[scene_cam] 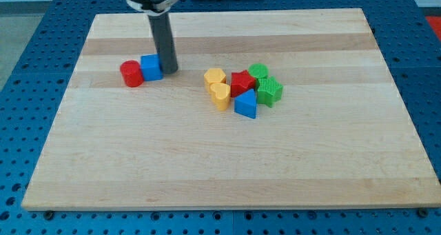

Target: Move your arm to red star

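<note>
My tip (169,71) rests on the wooden board (220,173) in the upper left of the frame, touching the right side of a blue cube (151,67). A red cylinder (131,74) sits just left of that cube, touching it. The rod has no jaws and grasps nothing; it only presses beside the blue cube. The red star (241,83) lies well to the right, near the frame's centre, packed in a cluster: two yellow blocks (218,87) on its left, a blue triangular block (246,105) below it, a green round block (258,72) above right and a green ribbed block (270,91) on its right
</note>
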